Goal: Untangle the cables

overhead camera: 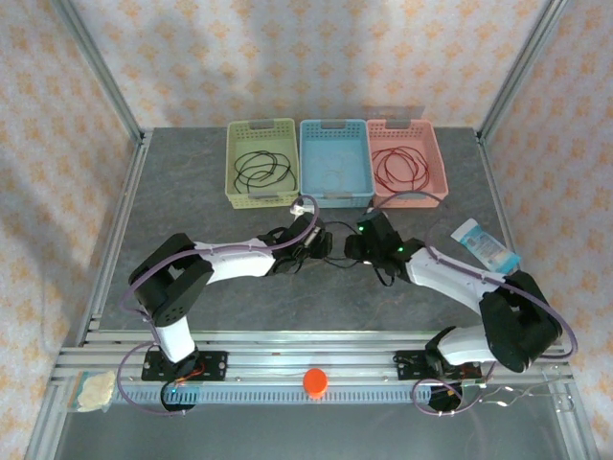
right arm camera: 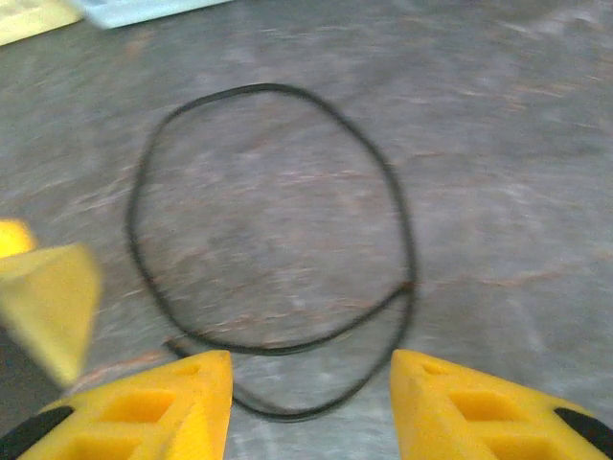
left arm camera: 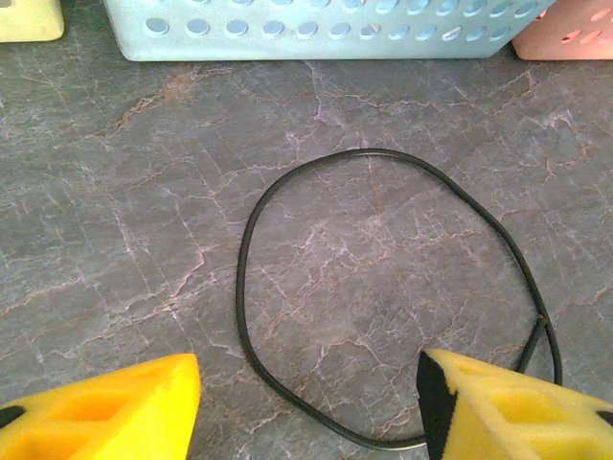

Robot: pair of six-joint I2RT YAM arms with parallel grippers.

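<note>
Presently, cable (left arm camera: 240, 278): black loop, flat on desk (left arm camera: 115, 240).
left tool (left arm camera: 308, 376): I see it open, cable beside one finger.
right tool (right arm camera: 311, 369): open, astride cable.

Three baskets stand side by side along the far edge of the table (overhead camera: 192, 201). The left coil (overhead camera: 265, 169) lies in the left basket (overhead camera: 261, 126), the right coil (overhead camera: 400, 168) in the right basket (overhead camera: 402, 125). A loop (left arm camera: 239, 287) lies on the table before the middle basket (overhead camera: 333, 126), between the left gripper (left arm camera: 306, 393) and the right gripper (right arm camera: 311, 383). A packet (overhead camera: 486, 246) lies to their right.
</note>
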